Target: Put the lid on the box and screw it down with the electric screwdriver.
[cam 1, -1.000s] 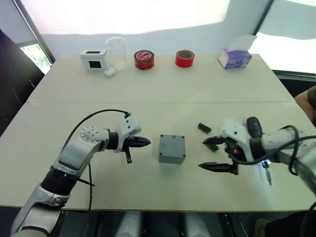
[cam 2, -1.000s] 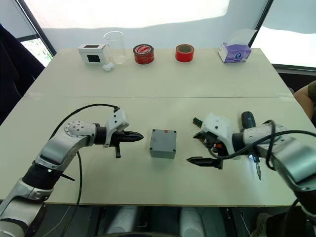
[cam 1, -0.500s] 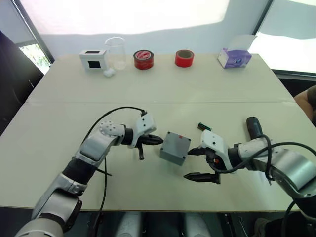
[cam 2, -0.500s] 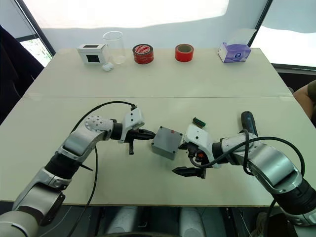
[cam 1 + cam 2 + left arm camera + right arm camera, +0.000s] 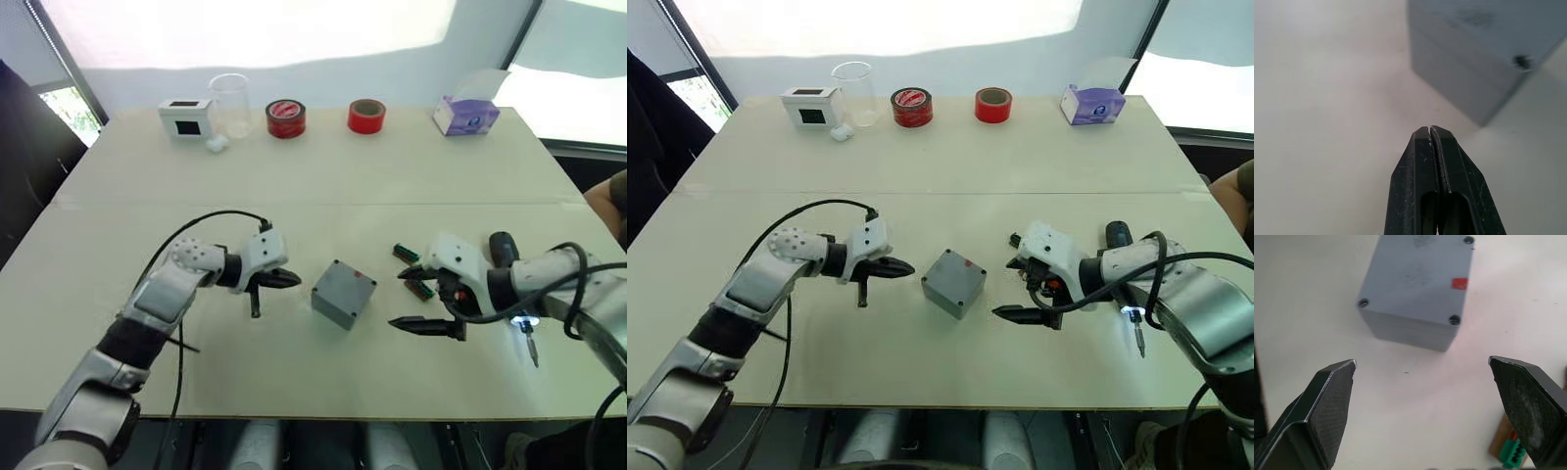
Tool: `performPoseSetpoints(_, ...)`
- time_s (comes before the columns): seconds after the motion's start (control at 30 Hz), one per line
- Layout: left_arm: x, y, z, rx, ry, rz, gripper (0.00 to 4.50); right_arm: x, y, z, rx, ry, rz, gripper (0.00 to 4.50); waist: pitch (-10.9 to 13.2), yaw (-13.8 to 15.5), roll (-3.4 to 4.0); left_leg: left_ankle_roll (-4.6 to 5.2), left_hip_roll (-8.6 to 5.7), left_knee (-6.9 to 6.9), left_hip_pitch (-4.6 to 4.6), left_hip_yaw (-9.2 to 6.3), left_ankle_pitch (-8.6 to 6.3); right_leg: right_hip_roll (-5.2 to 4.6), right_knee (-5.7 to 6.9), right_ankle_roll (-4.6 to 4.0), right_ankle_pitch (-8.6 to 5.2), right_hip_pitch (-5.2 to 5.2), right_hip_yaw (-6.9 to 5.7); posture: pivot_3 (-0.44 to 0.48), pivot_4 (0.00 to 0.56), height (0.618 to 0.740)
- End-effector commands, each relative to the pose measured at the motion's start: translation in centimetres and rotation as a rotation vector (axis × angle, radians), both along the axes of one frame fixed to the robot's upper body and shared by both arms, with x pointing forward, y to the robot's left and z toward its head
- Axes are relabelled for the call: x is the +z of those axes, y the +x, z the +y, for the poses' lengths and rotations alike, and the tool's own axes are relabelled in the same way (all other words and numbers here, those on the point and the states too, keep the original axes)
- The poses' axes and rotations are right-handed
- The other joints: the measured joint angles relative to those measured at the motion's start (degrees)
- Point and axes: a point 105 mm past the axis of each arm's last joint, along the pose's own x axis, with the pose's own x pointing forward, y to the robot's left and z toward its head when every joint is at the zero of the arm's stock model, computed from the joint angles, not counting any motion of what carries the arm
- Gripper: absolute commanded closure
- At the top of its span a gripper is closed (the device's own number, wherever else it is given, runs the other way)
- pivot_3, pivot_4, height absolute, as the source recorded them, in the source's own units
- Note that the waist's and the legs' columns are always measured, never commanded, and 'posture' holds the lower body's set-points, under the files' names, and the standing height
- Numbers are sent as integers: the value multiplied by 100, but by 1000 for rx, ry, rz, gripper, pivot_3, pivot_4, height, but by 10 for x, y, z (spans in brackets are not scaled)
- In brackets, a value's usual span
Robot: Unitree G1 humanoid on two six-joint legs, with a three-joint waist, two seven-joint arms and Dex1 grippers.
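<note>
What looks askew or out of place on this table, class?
The grey box sits turned at an angle to the table's edges, its corner toward the robot. The screwdriver lies on the table beyond the right gripper, unheld. Nothing looks spilled or damaged.

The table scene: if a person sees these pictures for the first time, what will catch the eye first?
First the grey box in the middle of the table, lid already on it, turned askew. The two grippers flank it without touching: the left gripper shut, the right gripper wide open. Next, the electric screwdriver lying behind the right arm, and the red tape rolls at the far edge.
</note>
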Motion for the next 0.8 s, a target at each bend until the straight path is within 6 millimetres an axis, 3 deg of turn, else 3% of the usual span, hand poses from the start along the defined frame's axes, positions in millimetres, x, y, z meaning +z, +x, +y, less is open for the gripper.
performPoseSetpoints(0.03,10,-21,-11,-60,-21,16,4500,0,12,7,32,-7,-54,50,0,1,0,0,0,0,0,-1,0,0,1,0,0,0,-1,0,150,740)
performPoseSetpoints(0.23,0,-33,-21,-63,-31,78,4500,-17,13,26,135,-34,-31,50,0,3,0,-1,0,0,0,-1,1,4,2,0,0,0,-3,0,150,740)
performPoseSetpoints(0.47,0,-8,-27,16,-50,-19,4500,-25,-6,42,207,2,41,50,0,8,0,-1,-1,2,0,-2,1,5,2,0,0,2,-5,0,150,740)
performPoseSetpoints(0.8,6,2,-30,12,-74,-48,4500,-26,-15,44,158,40,56,50,0,8,0,-2,0,2,1,-4,1,5,3,0,0,1,-6,0,150,740)
